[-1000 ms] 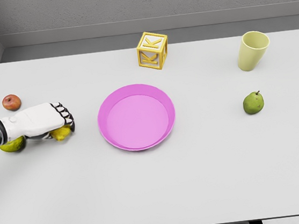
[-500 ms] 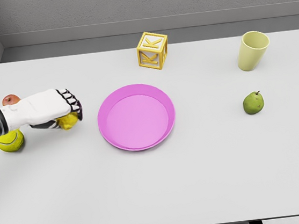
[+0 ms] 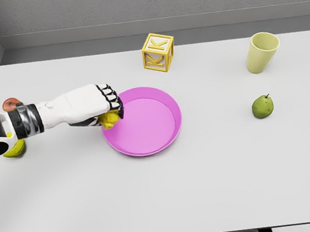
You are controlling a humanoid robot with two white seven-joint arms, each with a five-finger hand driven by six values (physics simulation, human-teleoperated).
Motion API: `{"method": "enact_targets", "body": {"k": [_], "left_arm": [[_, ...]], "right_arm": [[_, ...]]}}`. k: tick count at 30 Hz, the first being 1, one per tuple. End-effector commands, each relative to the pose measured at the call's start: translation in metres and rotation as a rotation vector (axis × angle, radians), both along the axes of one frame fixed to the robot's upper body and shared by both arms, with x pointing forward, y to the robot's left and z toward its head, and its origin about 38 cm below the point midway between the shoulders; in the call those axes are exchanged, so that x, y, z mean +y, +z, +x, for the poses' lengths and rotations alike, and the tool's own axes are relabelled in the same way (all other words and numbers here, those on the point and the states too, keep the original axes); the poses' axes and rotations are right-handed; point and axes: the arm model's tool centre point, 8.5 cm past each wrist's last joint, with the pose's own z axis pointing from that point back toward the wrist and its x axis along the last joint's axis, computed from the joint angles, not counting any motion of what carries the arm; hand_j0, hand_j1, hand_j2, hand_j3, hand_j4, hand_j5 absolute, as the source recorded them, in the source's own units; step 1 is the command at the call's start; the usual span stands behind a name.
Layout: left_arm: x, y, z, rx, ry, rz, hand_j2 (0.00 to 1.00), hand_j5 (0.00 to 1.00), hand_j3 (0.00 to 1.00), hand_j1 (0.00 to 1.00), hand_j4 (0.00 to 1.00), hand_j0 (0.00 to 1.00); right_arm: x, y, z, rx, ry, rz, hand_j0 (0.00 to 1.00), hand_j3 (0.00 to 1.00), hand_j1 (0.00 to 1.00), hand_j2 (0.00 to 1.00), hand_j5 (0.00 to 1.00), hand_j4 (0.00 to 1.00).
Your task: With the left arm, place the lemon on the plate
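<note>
**Left hand holding lemon at plate's left rim**

My left hand enters from the left edge, with the forearm extending across the white table. My fingers are curled around the lemon, which shows as a yellow patch beneath the fingertips. The lemon is held at the left rim of the pink plate, overlapping that edge; I cannot tell whether it touches the plate.

A tennis ball lies near the left edge, partly hidden by my arm. A small red apple sits just beyond the arm on the far side. A yellow letter block stands beyond the plate. A pale green cup stands upright at far right, with a green pear nearer, well apart from the plate.
</note>
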Motion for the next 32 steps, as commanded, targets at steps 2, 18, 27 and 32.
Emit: {"method": "enact_targets", "body": {"k": [2,18,27,32], "left_arm": [[-0.019,-0.001,-0.001,0.006,-0.030,-0.035,0.49,0.49,0.49,0.49,0.49,0.49],[0.033,0.035,0.009,-0.026,0.067,-0.079,1.00,1.00,1.00,1.00,1.00,1.00],[0.127,0.053,-0.009,-0.010,0.242,-0.037,1.00,1.00,1.00,1.00,1.00,1.00],[0.124,0.045,-0.012,0.010,0.236,-0.045,1.00,1.00,1.00,1.00,1.00,1.00]], "right_arm": [[0.000,0.000,0.000,0.000,0.000,0.000,1.00,1.00,1.00,1.00,1.00,1.00],[0.000,0.000,0.000,0.000,0.000,0.000,1.00,1.00,1.00,1.00,1.00,1.00],[0.000,0.000,0.000,0.000,0.000,0.000,1.00,1.00,1.00,1.00,1.00,1.00],[0.000,0.000,0.000,0.000,0.000,0.000,1.00,1.00,1.00,1.00,1.00,1.00]]}}
